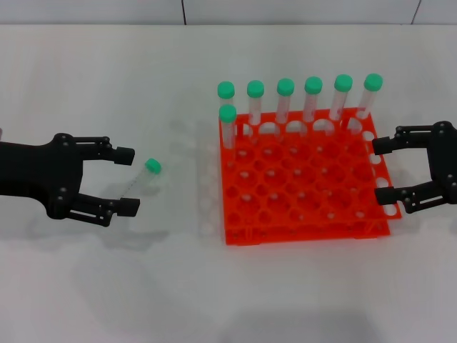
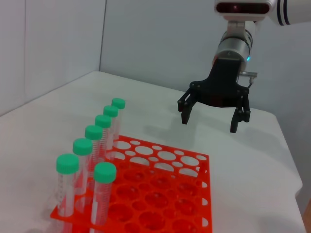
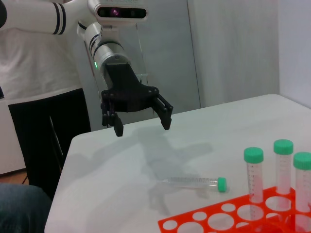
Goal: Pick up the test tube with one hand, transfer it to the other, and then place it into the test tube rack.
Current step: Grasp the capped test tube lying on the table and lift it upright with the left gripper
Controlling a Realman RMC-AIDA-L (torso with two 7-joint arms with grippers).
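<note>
White tabletop point(image 1: 285, 293) fills the head view, with pale wall panels along the far edge. On it, the test tube point(image 1: 142, 179) lies flat on its side, well apart from the test tube rack point(image 1: 303, 186) and to the robot's left of it. Its long axis runs diagonally: the green cap point(image 1: 153, 166) points toward the far side and slightly toward the rack, while the clear body trails back toward the left gripper point(image 1: 126, 180). In the right wrist view the same tube point(image 3: 194, 183) rests on the tabletop just beside the orange rack's edge point(image 3: 214, 218), cap toward the rack.

That left gripper hangs just beside the tube with its jaws spread wide, one fingertip point(image 1: 125, 154) on the far side and the other nearer the robot, and the tube's clear end lies close to the gap between them, untouched.

Past the rack's other side, the right gripper point(image 1: 383, 170) sits close to the orange edge, jaws also apart and holding nothing.

Seven green-capped tubes point(image 1: 313, 98) stand upright in the rack: six in the far row, and one in the next row at the left corner.
</note>
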